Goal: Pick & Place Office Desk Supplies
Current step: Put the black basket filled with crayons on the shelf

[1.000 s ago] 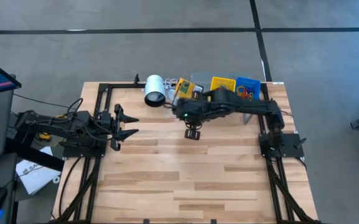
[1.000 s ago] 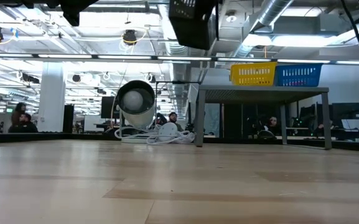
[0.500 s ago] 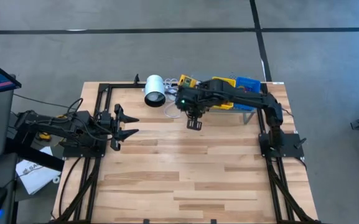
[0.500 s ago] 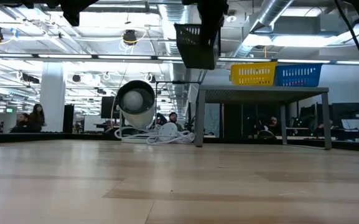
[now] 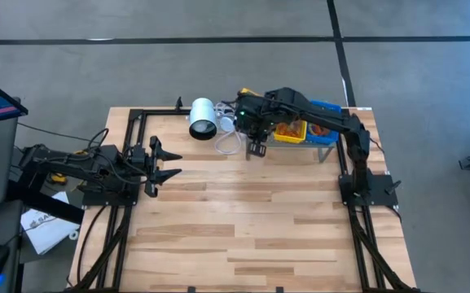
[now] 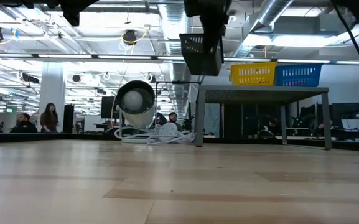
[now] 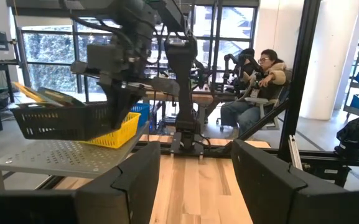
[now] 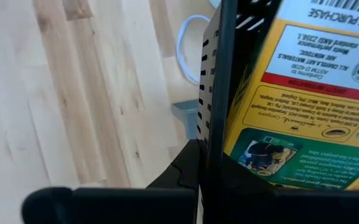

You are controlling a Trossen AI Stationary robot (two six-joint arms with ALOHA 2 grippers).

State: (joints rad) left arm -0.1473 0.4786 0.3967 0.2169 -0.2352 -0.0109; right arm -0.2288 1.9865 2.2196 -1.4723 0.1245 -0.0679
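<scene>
My right gripper (image 5: pixel 256 140) is shut on a black perforated bin (image 7: pixel 67 119), which hangs in the air near the table's far edge. In the low view the bin (image 6: pixel 201 53) floats beside the grey stand (image 6: pixel 260 93). Yellow-and-green packets (image 8: pixel 291 93) lie inside it; a packet (image 5: pixel 247 102) also shows from above. On the stand sit a yellow bin (image 5: pixel 290 130) and a blue bin (image 5: pixel 326 107). My left gripper (image 5: pixel 169 163) waits open at the table's left side, touching nothing. My right gripper pinches one upright wall of the black bin (image 8: pixel 213 106) between its two fingers, one finger outside and one inside next to the packets. The fingers come from above, slanting steeply down. The bin hangs about level below them, clear of table and stand.
A white cylinder (image 5: pixel 203 118) lies at the far edge, left of the stand, with its white cable (image 5: pixel 228 140) looped on the wood under the bin. Bare boards fill the middle and near half. People show in the room beyond the table.
My right gripper has carried the black bin toward the table's far edge, sinking a little, up to the stand's left end. The bin has stayed level and clear of the table, still held by its wall.
</scene>
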